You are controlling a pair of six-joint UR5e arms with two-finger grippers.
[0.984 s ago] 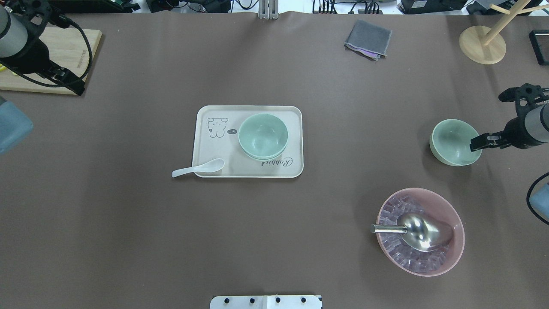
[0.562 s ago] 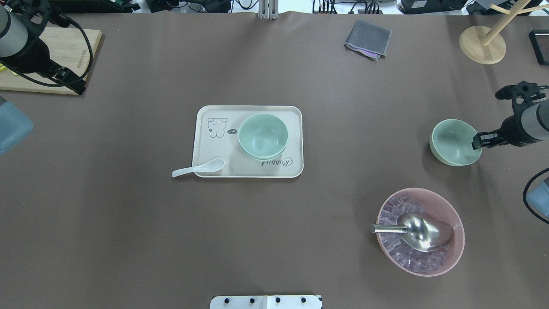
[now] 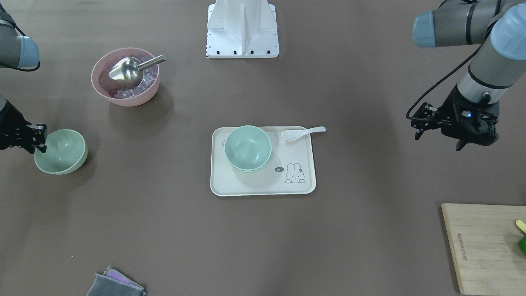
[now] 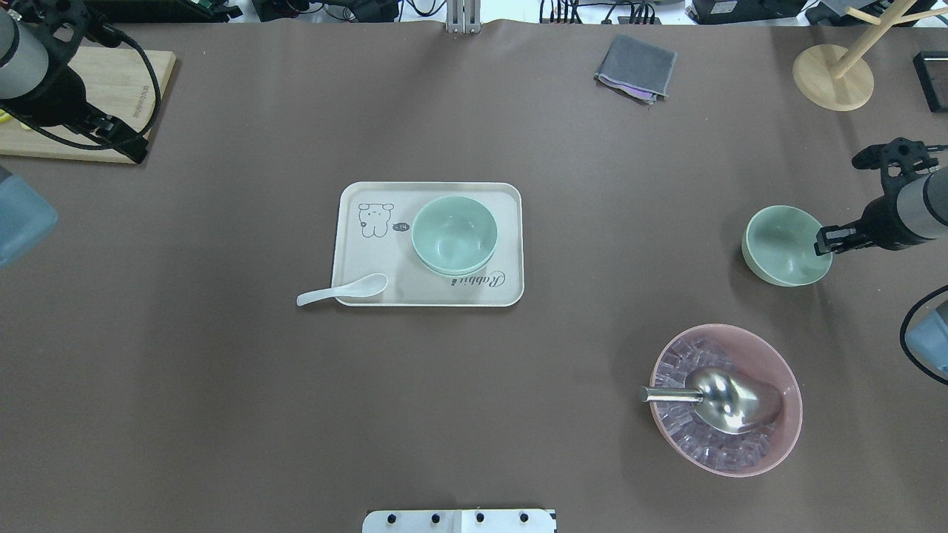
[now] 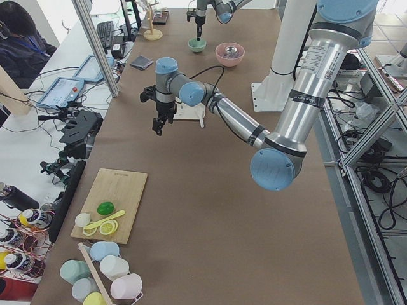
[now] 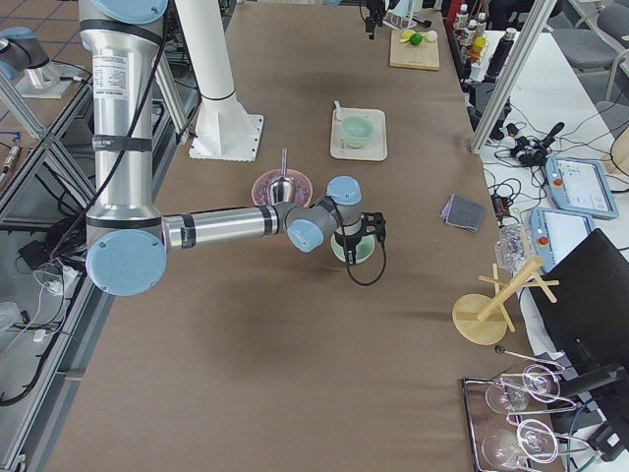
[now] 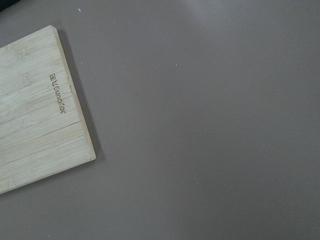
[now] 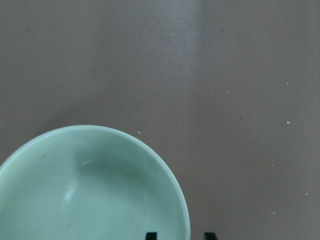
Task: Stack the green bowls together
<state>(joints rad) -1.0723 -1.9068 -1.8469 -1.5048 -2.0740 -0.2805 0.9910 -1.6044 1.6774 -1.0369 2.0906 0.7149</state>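
Overhead exterior: tray (image 4: 370,259) mid-table holds two nested green bowls (image 4: 453,233). The third bowl (image 4: 781,248) sits far right, with the right gripper (image 4: 822,243) closing astride its rim. The left gripper (image 4: 135,152) hovers beside the board (image 4: 111,81); its jaws are wide open.

**Edges and overlaps hide much**

In the right wrist view the lone green bowl (image 8: 90,185) runs off the bottom edge. The right tool (image 8: 180,235) shows only two separate black fingertips (image 8: 151,235), and contact with the rim cannot be told. On the tray (image 3: 263,185), the lower stacked bowl (image 3: 245,169) shows only a thin crescent under the upper bowl (image 3: 248,147). The left tool (image 3: 417,125) has its jaws wide open. The cutting board (image 7: 35,110) is cut by the left wrist view's edge.
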